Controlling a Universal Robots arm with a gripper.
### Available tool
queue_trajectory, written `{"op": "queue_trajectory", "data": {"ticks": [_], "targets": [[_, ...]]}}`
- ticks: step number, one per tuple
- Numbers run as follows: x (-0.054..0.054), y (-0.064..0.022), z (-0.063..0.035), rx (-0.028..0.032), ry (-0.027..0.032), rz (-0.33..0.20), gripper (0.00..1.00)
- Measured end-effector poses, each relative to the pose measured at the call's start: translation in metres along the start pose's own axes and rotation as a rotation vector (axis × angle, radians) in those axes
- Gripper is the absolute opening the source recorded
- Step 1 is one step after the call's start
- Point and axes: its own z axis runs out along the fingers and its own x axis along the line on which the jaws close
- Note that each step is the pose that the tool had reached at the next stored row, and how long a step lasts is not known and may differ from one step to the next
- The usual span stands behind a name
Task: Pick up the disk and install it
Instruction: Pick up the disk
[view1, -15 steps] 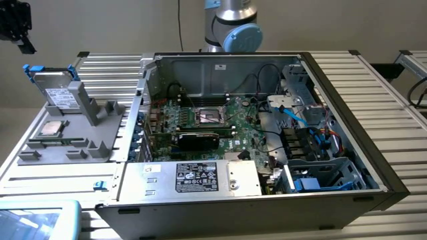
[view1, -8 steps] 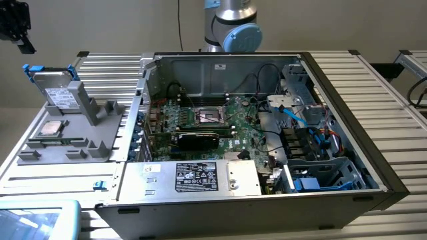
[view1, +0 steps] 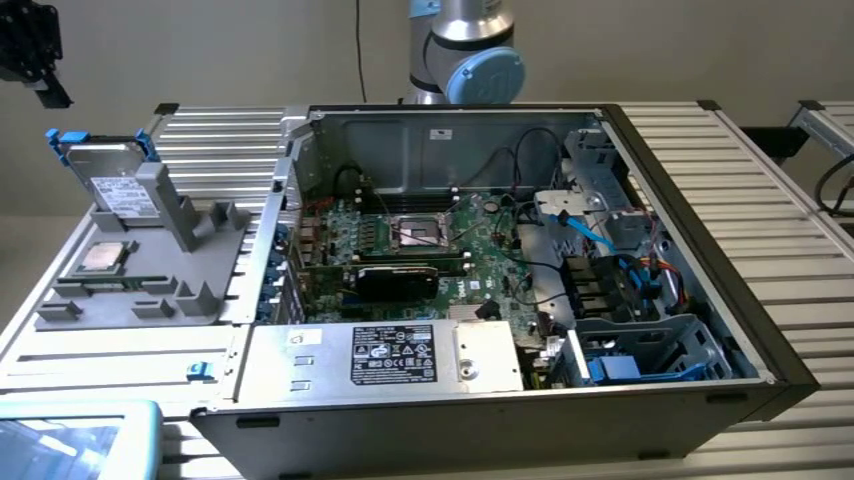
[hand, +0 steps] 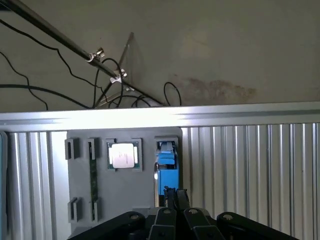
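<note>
Wrist view: gripper squeezed together, holding nothing.
Disk stands in the gray holder, one end hidden behind the gripper.

gripper: jaws together, holding nothing, near the disk | disk: on its edge in a slot of grey holder | CPU chip: flat, just beside disk | holder: on ribbed worktop

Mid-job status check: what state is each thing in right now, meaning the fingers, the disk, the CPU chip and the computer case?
gripper: shut, holding nothing, apart from the disk.
disk: standing on edge in the gray holder, not yet picked up.
CPU chip: lying flat in a pocket of the same holder.
computer case: open, board and cables exposed.
</note>
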Motion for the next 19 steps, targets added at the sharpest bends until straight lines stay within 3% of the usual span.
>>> {"op": "queue_trajectory", "data": {"ticks": [7,11,19], "targets": [[0.0,0.0001,0.0004,-0.0008,-0.0004,-0.02,0.11],[0.0,0.0001,0.001,-0.012,0.0001,-0.02,0.11],[0.0,0.0,0.0009,-0.0123,-0.0001,-0.02,0.12]]}}
